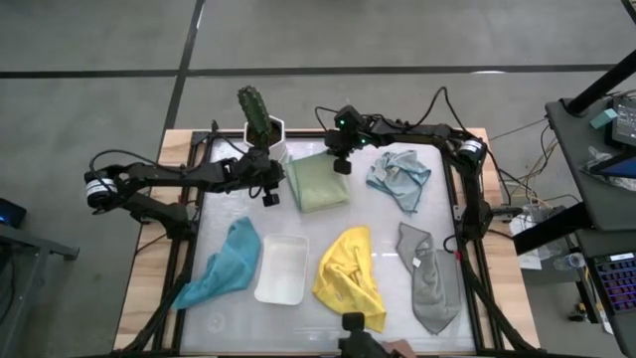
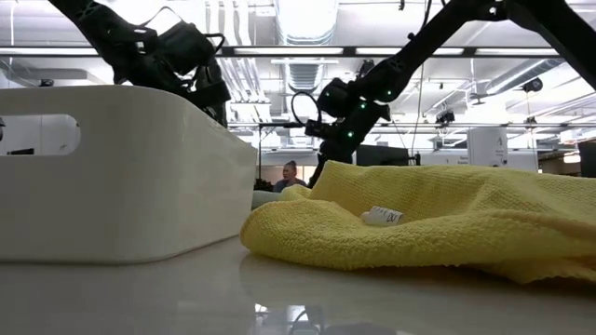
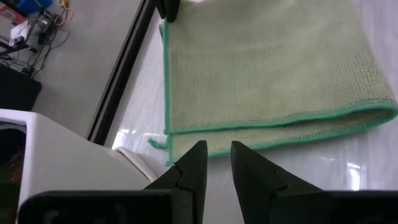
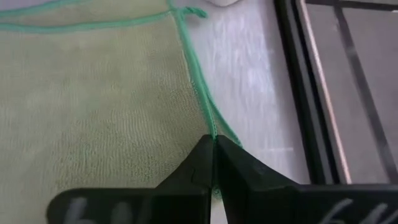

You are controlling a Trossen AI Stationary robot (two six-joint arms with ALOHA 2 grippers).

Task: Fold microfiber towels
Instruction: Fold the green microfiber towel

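Observation:
The pale green towel (image 1: pixel 318 181) lies folded on the far middle of the table, two layers showing at its left edge (image 3: pixel 261 127). My right gripper (image 1: pixel 342 166) is shut at the towel's far right corner. My left gripper (image 3: pixel 217 158) hovers just off the far left corner, its fingers a little apart with nothing between them. The light blue towel (image 1: pixel 399 177) lies crumpled at the far right. The teal (image 1: pixel 224 264), yellow (image 1: pixel 350 276) and grey (image 1: pixel 429 278) towels lie crumpled along the near side. My right gripper pinches the green hem of the towel's far edge (image 4: pixel 211 127) between its two fingertips, near the far right corner. The fingers slant down from the far right. The hem splits into two strands beside the fingers. The rest of the towel lies flat on the table.
A white tray (image 1: pixel 282 268) sits between the teal and yellow towels. A white pot with a green plant (image 1: pixel 263 127) stands at the far edge, close to my left arm. The black frame rail (image 4: pixel 298 87) runs along the far edge just beyond the green towel.

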